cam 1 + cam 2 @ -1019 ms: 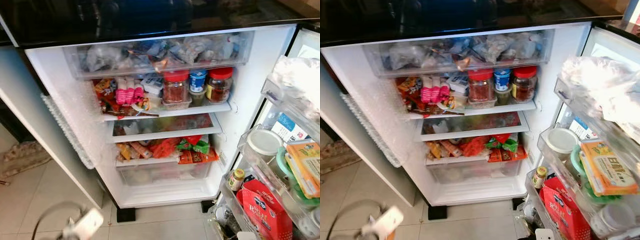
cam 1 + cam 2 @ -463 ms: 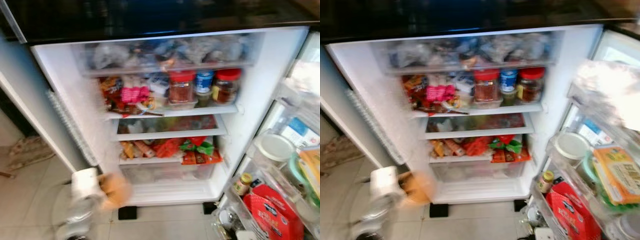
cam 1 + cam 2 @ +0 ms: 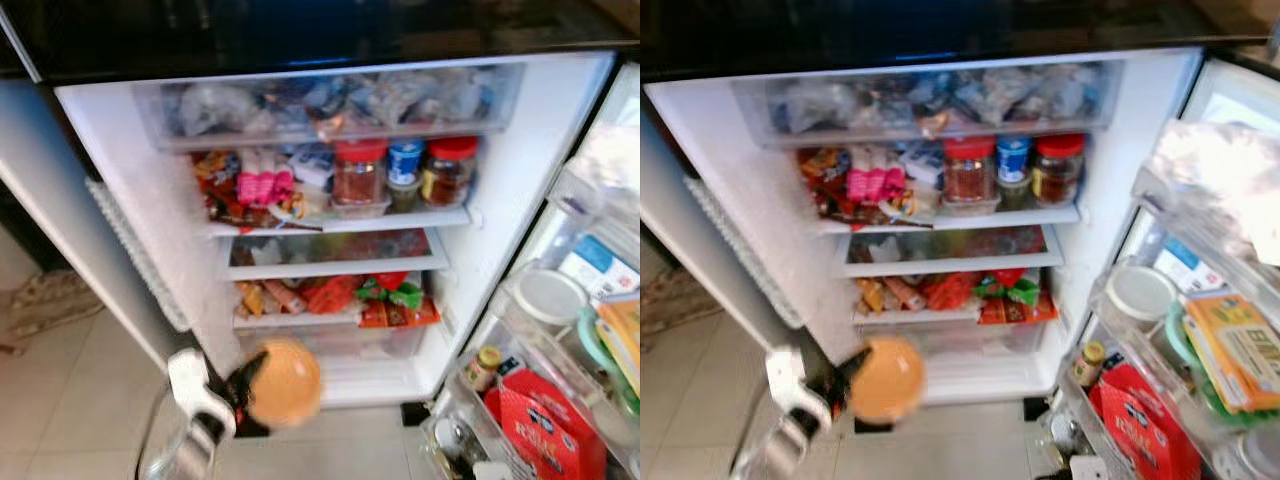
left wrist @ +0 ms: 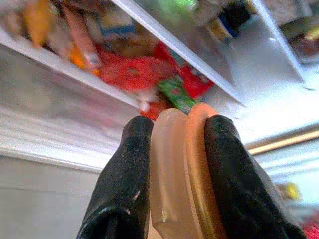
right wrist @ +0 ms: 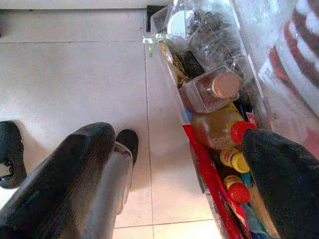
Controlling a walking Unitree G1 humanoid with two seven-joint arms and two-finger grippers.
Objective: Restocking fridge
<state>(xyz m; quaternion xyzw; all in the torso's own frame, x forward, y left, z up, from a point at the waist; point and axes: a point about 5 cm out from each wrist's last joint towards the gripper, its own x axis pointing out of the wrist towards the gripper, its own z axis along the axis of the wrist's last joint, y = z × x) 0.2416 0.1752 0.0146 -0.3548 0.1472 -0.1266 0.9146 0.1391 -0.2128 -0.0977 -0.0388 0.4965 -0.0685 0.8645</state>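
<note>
Left claw (image 4: 174,149) pinching shallow round container with orange lid (image 3: 285,382), held low before open fridge (image 3: 150,200), in front of bottom drawer (image 3: 330,342); right claw (image 5: 174,174) spread wide over floor (image 5: 75,74) beside door bottles (image 5: 214,89).

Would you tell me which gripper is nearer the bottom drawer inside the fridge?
Left. The left gripper, holding a shallow orange-lidded container, is just before the drawer; the right gripper hangs by the door rack.

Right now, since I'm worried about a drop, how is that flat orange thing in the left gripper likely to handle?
The orange-lidded container looks smooth and glossy, so it may slip. The left gripper pinches it edge-on between both fingers, so it could pivot. It keeps its round shape, suggesting it is stiff, and probably light.
</note>
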